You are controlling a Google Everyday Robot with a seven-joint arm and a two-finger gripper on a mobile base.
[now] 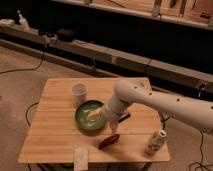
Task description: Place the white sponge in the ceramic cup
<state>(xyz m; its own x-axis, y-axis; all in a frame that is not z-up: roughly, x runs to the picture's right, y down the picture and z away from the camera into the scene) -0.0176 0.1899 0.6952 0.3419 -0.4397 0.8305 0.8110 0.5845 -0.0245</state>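
Hanging at the right rim of the green bowl [81, 119], as the one camera view is showing it, the gripper [111, 120] is sitting at the end of the white arm [150, 97], which is reaching in from the right of the bowl. This claw is apart. The white sponge [81, 157] is lying flat in front of the bowl, a little to its left, at the near edge of the table [50, 125] and well apart from the gripper. The ceramic cup [79, 93] is standing upright just behind the bowl.

I am judging the sponge to be light and soft. It is probably asking for a gentle pinch from above, across its narrow width.

I am counting one sponge, one cup, one bowl, one white bottle [155, 142], one reddish-brown piece [108, 141] and one dark block [123, 117].
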